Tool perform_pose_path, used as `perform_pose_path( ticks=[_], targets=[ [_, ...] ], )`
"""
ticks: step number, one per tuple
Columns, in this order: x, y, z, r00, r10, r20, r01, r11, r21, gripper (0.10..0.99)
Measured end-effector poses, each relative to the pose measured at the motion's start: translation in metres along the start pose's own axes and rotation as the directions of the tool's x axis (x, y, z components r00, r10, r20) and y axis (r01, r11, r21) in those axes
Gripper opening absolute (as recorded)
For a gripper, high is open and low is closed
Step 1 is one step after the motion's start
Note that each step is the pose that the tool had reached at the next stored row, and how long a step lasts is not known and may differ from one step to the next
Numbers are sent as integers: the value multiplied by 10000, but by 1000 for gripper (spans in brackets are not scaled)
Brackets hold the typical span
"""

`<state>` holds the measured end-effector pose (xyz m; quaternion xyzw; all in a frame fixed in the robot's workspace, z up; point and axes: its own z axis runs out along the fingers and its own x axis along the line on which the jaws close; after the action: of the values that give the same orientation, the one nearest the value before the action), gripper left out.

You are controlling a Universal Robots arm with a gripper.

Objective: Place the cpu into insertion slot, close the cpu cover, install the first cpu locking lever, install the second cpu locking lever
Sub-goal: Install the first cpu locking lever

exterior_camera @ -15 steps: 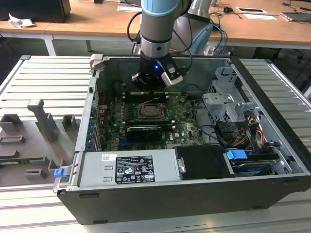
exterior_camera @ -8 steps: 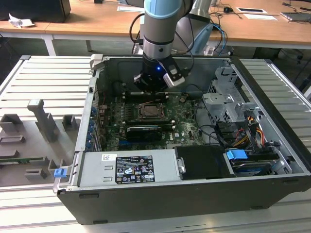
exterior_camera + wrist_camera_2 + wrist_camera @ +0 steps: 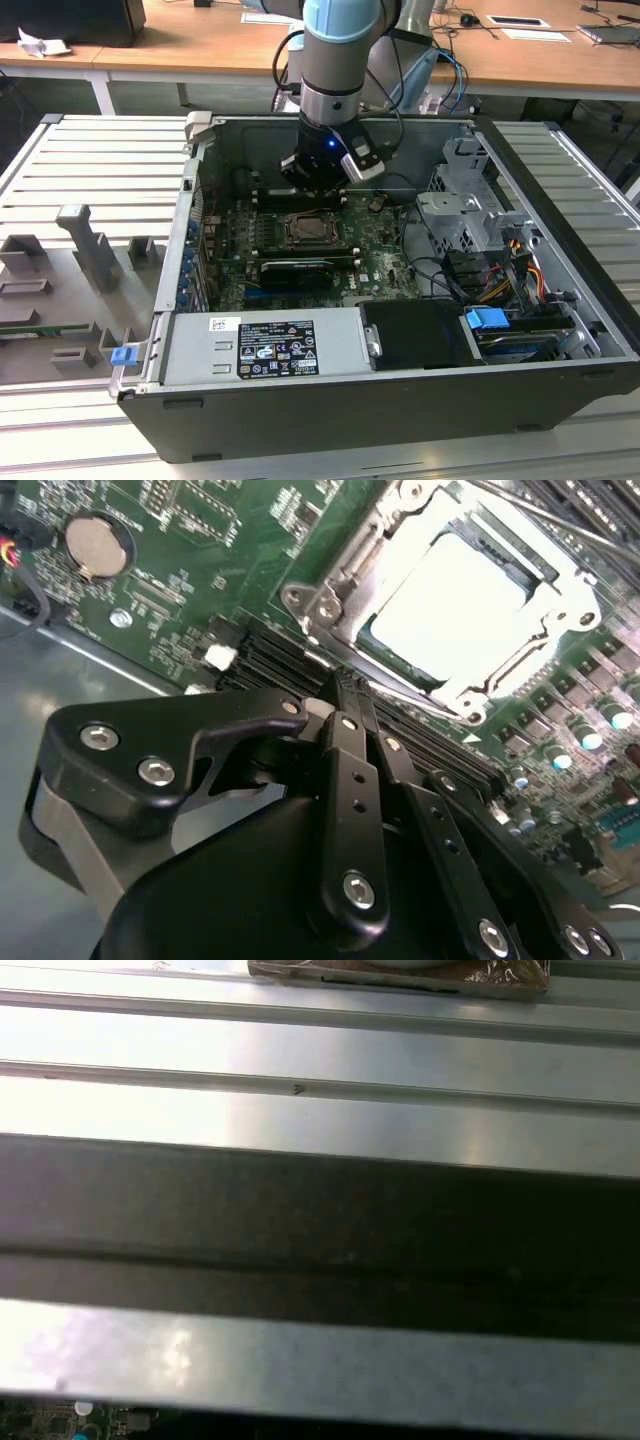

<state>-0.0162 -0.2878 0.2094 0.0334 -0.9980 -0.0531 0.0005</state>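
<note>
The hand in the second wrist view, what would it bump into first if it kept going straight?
Probably the black memory slots on the green board, just short of the cpu cover; depth is hard to judge. The hand looks shut.

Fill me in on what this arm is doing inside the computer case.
A single robot arm reaches into the open computer case, its gripper shut and empty, poised over the motherboard just beside the processor socket. The cpu already lies in the socket, and the cpu cover is down around it, so the placing and covering appear done. Whether the locking levers are latched is hard to tell.
</note>
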Motion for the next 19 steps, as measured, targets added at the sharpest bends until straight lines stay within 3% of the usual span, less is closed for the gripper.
perform_pose_path(
  ticks=[19],
  targets=[
    [-18, -12, 60, 10000, 1, 0, -1, 10000, 2, 106]
  ],
)
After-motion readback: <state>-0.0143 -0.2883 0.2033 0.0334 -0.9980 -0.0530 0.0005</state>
